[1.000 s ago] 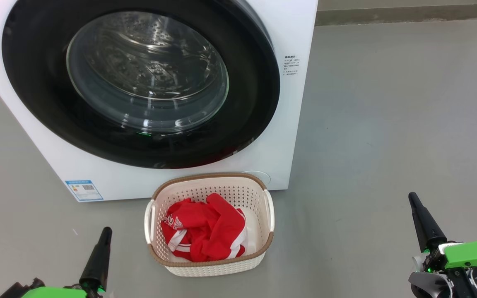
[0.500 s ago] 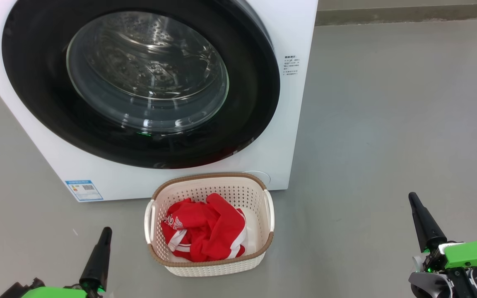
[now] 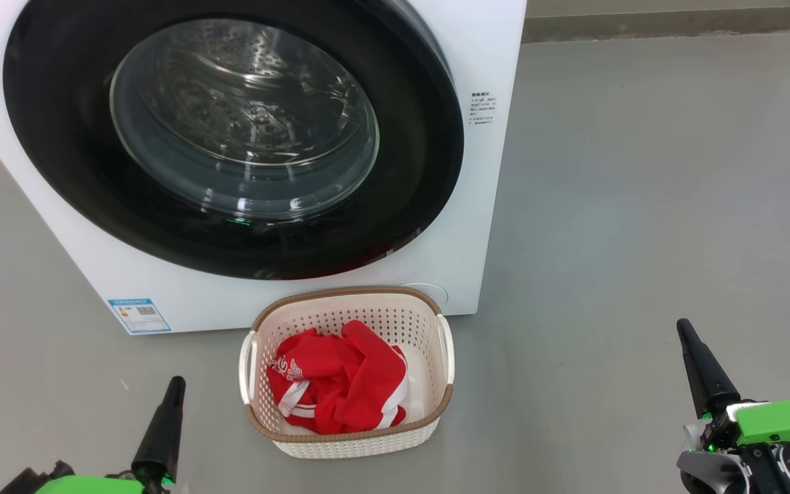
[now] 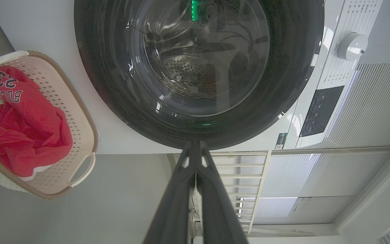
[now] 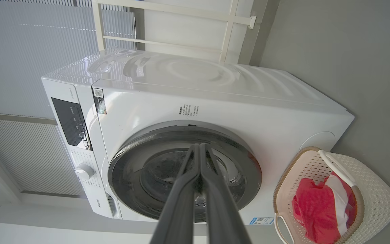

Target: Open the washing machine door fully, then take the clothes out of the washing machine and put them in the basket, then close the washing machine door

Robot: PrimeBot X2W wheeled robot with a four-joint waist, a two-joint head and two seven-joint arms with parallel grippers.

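Observation:
The washing machine (image 3: 484, 206) stands ahead, its black-rimmed door (image 3: 230, 130) shut flat against the white front, also seen as the door (image 4: 198, 74) and the door (image 5: 185, 169). The red clothes (image 3: 337, 384) lie bunched in the cream basket (image 3: 446, 405) on the floor just in front of the machine. My left gripper (image 3: 175, 383) is shut and empty at the lower left, left of the basket. My right gripper (image 3: 681, 326) is shut and empty at the lower right, well clear of the basket. The wrist views show each pair of fingers pressed together, left gripper (image 4: 195, 144), right gripper (image 5: 200, 145).
Grey floor (image 3: 642, 206) spreads to the right of the machine. A wall base (image 3: 676, 24) runs along the back. A control dial (image 4: 350, 45) and dark panel (image 4: 320, 110) sit on the machine's front. A pale railing (image 4: 249, 176) stands beside the machine.

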